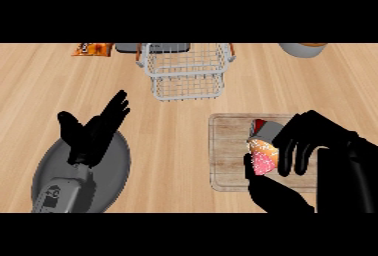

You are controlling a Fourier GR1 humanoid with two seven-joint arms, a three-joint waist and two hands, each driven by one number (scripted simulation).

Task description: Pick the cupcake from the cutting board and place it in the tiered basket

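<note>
Wide wooden worktop (184, 130), carrying everything. Wire tiered basket (186, 70) at the far middle, nothing visible inside. Grey round plate (111, 185) well to the near left of the basket, under the left hand (92, 135), which rests there with fingers straight and spread, holding nothing. Wooden cutting board (225, 150) to the near right of the basket, well apart from it. Right hand (310, 142) over the board's right part, fingers and thumb curled round the cupcake (263, 156), pink-topped and tilted on its side. Cupcake low over the board; resting or just lifted, cannot tell. Judged so: grasp made, first part nearly done. Left to do: lift, carry up-left to the basket, release inside a tier.
</note>
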